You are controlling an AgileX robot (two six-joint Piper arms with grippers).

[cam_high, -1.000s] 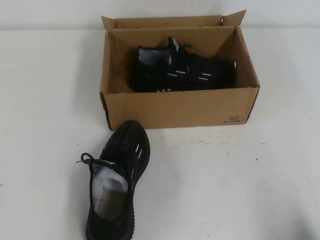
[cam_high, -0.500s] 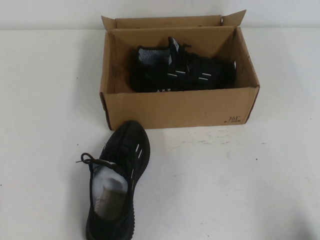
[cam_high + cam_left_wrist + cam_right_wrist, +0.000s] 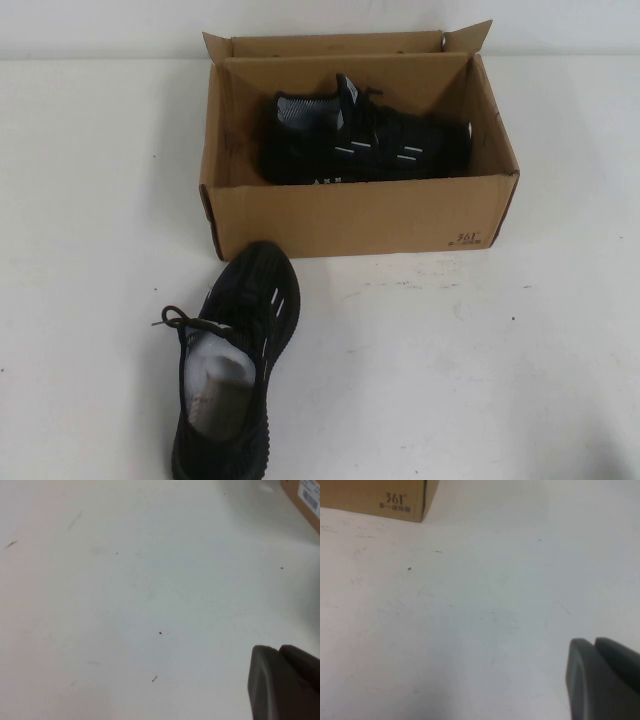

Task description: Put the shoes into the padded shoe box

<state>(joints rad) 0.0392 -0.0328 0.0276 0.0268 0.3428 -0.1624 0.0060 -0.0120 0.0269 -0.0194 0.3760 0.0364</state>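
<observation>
Table (image 3: 480, 380): white, scuffed | padded shoe box (image 3: 360, 215): brown corrugated, flaps up | boxed shoe (image 3: 365, 140): black knit, upright, long axis across box | second shoe (image 3: 232, 365): upright, toe touching box front | left gripper (image 3: 285, 685), right gripper (image 3: 602, 677): over bare table, opening cannot tell

The shoe (image 3: 232, 375) near the table's (image 3: 480, 370) front edge is cut off at its heel by the high view's lower edge. The box's (image 3: 360, 215) front wall hides the sole of the 2nd shoe (image 3: 365, 145) inside. Each wrist view shows only a dark corner of the left gripper (image 3: 282, 685) and right gripper (image 3: 602, 680).
</observation>
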